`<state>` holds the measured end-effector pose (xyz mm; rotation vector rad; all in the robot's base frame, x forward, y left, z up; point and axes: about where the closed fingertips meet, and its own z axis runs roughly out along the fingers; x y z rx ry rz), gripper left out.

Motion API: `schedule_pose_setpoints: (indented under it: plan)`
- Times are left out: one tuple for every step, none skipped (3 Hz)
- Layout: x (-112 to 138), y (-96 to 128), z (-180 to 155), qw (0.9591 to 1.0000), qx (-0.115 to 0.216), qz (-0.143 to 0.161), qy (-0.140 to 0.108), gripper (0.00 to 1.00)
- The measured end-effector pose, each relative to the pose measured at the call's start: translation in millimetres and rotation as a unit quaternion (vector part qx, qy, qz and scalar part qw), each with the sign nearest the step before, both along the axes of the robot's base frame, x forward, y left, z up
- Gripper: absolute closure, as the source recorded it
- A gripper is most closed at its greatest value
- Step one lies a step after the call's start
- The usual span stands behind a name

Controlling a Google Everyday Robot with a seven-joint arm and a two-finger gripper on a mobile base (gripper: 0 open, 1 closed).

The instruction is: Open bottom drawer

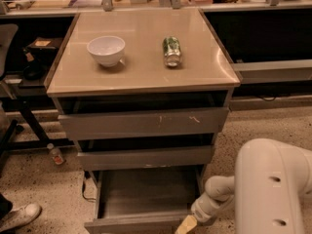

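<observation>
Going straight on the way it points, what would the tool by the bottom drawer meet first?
The tool, low at the bottom drawer's right front corner, points down-left. First in that line is probably the drawer's front panel, right at its tip; depth is unclear, so contact is uncertain.

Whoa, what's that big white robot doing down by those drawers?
It is working on the bottom drawer of a grey drawer cabinet. The robot's end effector is down low at the right end of that drawer's front panel. The drawer is pulled out far enough to show its flat grey inside. The top drawer and middle drawer sit further in. On top of the cabinet, a white bowl and a green can sit untouched.
</observation>
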<state>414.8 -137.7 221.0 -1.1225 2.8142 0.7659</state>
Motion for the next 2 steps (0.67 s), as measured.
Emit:
schedule_pose_setpoints:
  plan:
    - [-22.4,-20.6,16.9,0.9997,-0.011,-0.022,-0.003,0.0]
    - [-27.0,-20.6,17.5,0.9997,-0.011,-0.021,-0.001,0.0]
